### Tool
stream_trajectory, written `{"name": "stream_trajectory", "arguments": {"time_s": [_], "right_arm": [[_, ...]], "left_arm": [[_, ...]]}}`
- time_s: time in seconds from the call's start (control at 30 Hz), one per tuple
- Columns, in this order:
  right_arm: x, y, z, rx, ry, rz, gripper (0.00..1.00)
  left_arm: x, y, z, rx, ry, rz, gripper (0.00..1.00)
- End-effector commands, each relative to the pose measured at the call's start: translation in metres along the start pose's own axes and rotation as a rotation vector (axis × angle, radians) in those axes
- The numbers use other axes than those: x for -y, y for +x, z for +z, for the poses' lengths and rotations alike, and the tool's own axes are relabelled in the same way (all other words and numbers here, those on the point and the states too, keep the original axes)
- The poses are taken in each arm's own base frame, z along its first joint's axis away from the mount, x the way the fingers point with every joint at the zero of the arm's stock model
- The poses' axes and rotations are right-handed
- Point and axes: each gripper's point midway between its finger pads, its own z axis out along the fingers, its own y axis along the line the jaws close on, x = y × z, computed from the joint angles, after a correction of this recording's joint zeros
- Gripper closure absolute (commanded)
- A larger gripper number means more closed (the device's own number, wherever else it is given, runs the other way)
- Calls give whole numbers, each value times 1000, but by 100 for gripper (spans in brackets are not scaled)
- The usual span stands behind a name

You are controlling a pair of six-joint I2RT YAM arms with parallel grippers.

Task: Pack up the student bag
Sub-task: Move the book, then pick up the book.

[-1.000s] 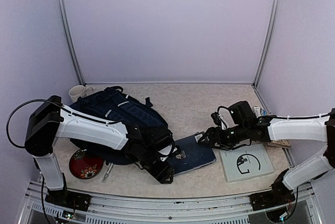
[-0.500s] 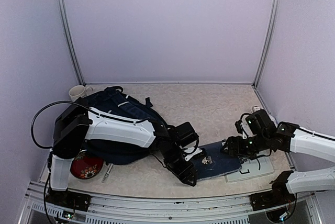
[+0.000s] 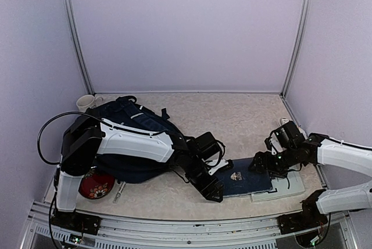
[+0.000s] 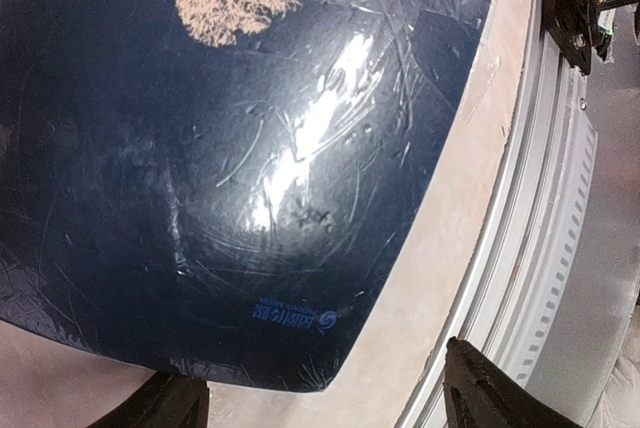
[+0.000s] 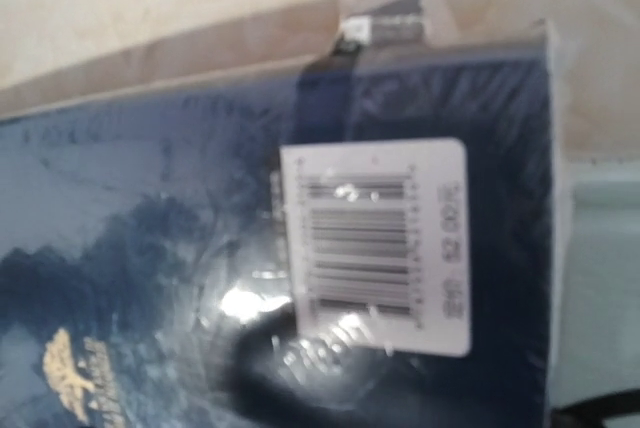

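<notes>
The student bag, a navy-blue backpack, lies at the left of the table, partly under my left arm. A dark blue plastic-wrapped book lies flat to its right, its right end resting on a white pad. My left gripper is open at the book's near left corner; in the left wrist view the book fills the frame, its corner between the spread fingertips. My right gripper hovers low over the book's far right end, open. The right wrist view shows the book's barcode sticker with no fingers across it.
A white mug stands at the back left. A red patterned dish and a thin pen-like thing lie at the front left. The metal front rail runs just past the book's near edge.
The book has slid right, away from the bag, onto the white pad. Both arms moved right with it, and the left arm now stretches across in front of the bag.
</notes>
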Motion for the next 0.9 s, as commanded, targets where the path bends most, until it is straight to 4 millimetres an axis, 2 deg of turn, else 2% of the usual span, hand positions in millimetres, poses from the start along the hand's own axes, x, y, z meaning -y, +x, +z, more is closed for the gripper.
{"name": "stream_trajectory", "arguments": {"time_s": [0.0,0.1,0.17,0.23,0.4,0.53,0.73,0.87], "right_arm": [[-26,20,4,-88,-198,-12,6],[-14,13,-3,-65,-107,-23,5],[1,-1,-10,-16,2,-15,2],[9,-16,-17,35,48,2,0],[14,-36,-14,76,29,38,0],[20,-42,-3,58,24,40,0],[31,-48,-3,83,49,46,0],[27,-55,1,89,-42,39,0]], "left_arm": [[12,-52,-1,175,34,131,22],[11,-51,0,171,35,125,22],[11,-51,0,171,35,128,21],[10,-49,0,165,31,127,21],[6,-45,0,157,18,123,21],[7,-44,-1,159,18,121,21],[6,-44,-1,159,19,123,21],[6,-44,0,158,20,123,21]]}}
